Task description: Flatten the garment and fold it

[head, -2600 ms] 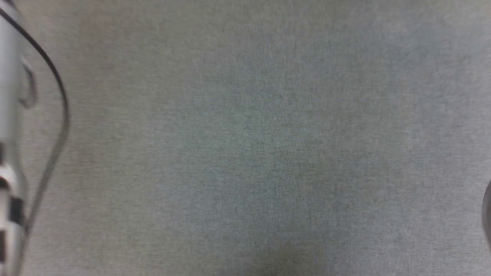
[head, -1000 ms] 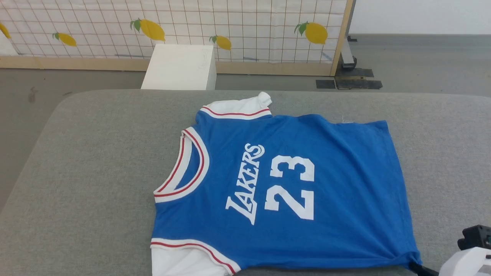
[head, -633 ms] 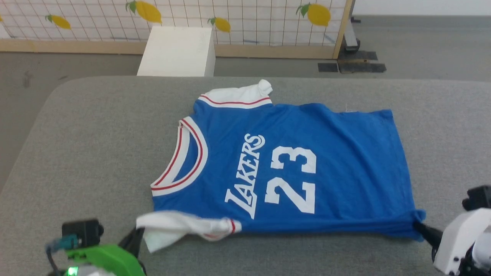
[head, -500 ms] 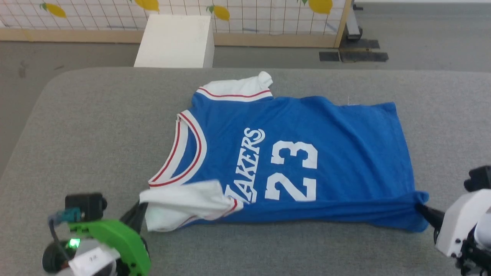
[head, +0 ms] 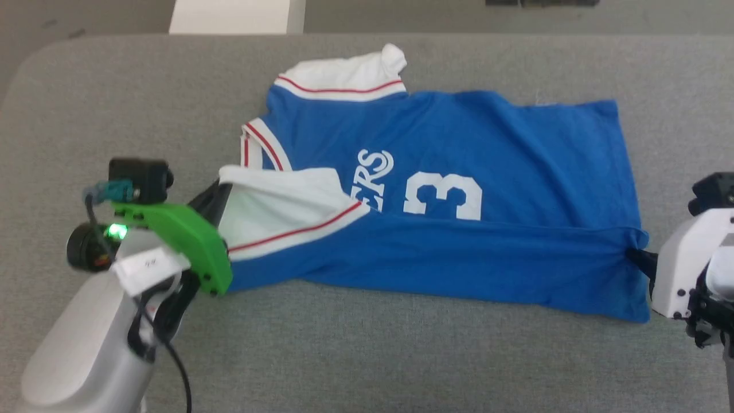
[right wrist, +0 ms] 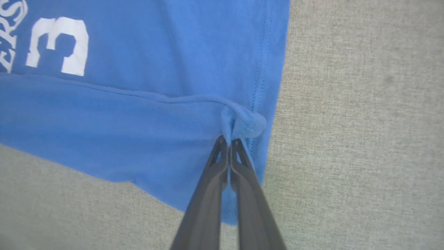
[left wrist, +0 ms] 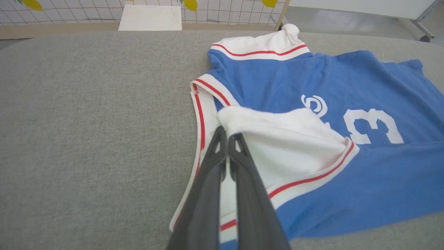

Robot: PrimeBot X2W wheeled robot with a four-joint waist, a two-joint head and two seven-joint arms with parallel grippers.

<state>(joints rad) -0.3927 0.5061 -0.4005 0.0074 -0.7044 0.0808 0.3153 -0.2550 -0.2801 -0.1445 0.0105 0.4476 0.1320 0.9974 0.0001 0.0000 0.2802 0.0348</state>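
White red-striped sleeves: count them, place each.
2. One sleeve lies at the bright blue jersey T-shirt's far edge; the other is folded over its lettering, pinched by the left tool.

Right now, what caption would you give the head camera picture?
Left hand and right hand pinch a blue shirt, its near edge folded over.

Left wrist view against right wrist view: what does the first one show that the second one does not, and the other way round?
Left wrist view: the left jaws, shut on the folded-over white sleeve of the garment; the red-striped neckline, the far sleeve, and a white box and lemon-print panel beyond the grey surface.
Right wrist view: the right jaws, shut on the bunched blue hem corner, beside the hem stitching.
Both: the garment's blue cloth, its white "3" and the grey surface.
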